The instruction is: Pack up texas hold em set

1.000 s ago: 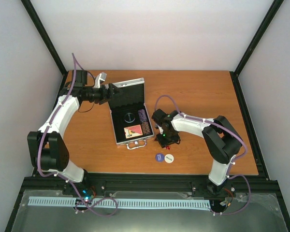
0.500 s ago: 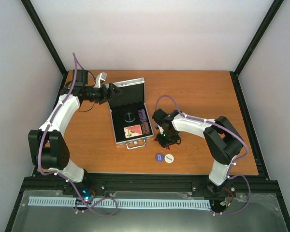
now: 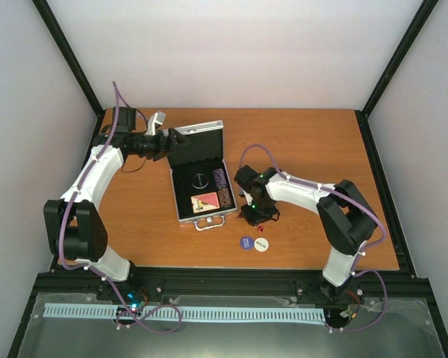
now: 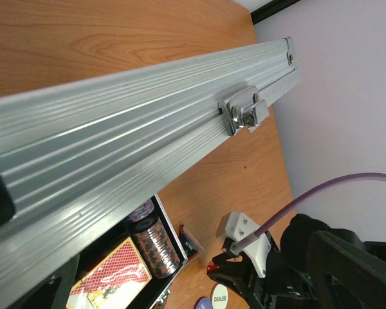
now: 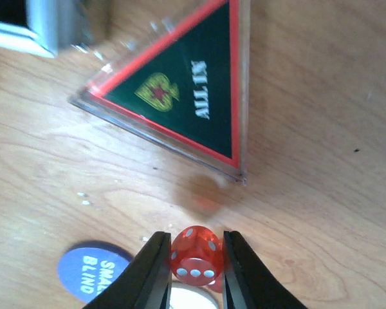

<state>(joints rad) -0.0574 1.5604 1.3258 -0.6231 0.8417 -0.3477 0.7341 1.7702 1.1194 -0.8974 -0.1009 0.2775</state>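
Presently the loose pieces on the wooden desk (image 3: 306,142) are being gathered into the small silver aluminium case (image 3: 201,186), which lies open. The left end effector (image 3: 173,142) stands wide at the raised ribbed lid (image 4: 116,129), at the case's 11 o'clock. The right end effector (image 5: 194,248), at its 4 o'clock, pinches a translucent red die (image 5: 194,254) below the black red-edged triangle (image 5: 193,96), with a blue round disc (image 5: 93,270) at the die's 8 o'clock. Next, I judge, comes a release low over the desk, leaving the die by the triangle.

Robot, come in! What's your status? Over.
Right gripper shut on red die. Left gripper open at case lid. All-in triangle close by, not blocking.
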